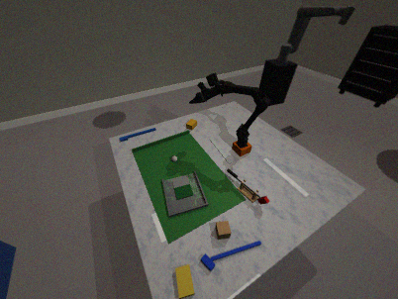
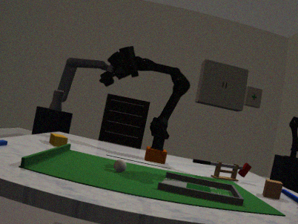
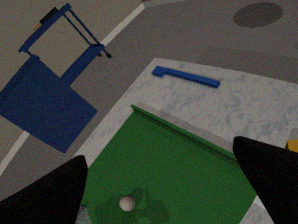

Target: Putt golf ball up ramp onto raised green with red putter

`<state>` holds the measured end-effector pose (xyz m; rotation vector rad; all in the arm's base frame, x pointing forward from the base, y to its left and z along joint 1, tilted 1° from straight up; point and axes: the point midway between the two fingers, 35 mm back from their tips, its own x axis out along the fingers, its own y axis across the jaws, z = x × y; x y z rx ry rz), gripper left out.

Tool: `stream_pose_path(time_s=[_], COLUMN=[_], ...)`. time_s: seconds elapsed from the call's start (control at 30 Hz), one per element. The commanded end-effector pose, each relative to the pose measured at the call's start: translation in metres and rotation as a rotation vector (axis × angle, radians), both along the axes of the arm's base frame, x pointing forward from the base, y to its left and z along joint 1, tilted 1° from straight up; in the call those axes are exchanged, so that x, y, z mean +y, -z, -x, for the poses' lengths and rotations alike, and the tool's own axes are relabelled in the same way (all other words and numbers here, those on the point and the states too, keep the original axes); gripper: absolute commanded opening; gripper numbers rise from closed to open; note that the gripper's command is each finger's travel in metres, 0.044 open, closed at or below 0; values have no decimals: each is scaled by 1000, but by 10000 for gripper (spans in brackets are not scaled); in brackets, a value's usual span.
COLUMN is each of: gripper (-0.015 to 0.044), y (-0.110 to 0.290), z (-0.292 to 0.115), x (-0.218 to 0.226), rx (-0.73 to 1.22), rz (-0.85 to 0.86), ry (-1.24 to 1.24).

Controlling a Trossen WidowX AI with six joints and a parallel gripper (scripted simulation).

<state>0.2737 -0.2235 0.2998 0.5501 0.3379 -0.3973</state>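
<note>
Top view shows the black arm reaching out from its orange base at the far edge of a marbled table top, with the gripper raised high above the far end of the green putting mat. Its fingers stand spread almost to their widest and hold nothing.

The red putter lies apart from the gripper, on the table just to the right of the mat. Its dark shaft rests across a small wooden stand and its red head points toward the near right. The white golf ball sits on the mat, between the low green wall at the far end and the raised green, a grey-framed square platform with a green patch in its middle.

Other things lie around the mat: a blue bar and a small yellow block at the far side, a tan cube, a blue mallet-shaped putter and a flat yellow block at the near side.

From the wrist view, the two dark fingertips frame the mat from above, with the golf ball between them, nearer the left one.

From the exterior view, the gripper hangs well above the golf ball.
</note>
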Motion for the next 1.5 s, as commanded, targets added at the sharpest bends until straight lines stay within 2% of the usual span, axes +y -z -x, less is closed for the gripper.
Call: stream_pose_path(time_s=[0.0, 0.2, 0.43, 0.63, 0.87, 1.0, 1.3, 1.47], gripper=[440, 440, 440, 440, 440, 440, 440, 440], y=[31, 79, 131, 166, 202, 216, 218, 239], z=[-37, -69, -65, -35, 30, 68, 73, 72], x=[50, 141, 247, 333, 411, 437, 437, 437], rx=[126, 298, 455, 505, 482, 434, 431, 432], rz=[82, 223, 433, 682, 1000, 1155, 1162, 1162], ry=[-239, -617, -1080, -1540, -2095, -2360, -2373, -2373])
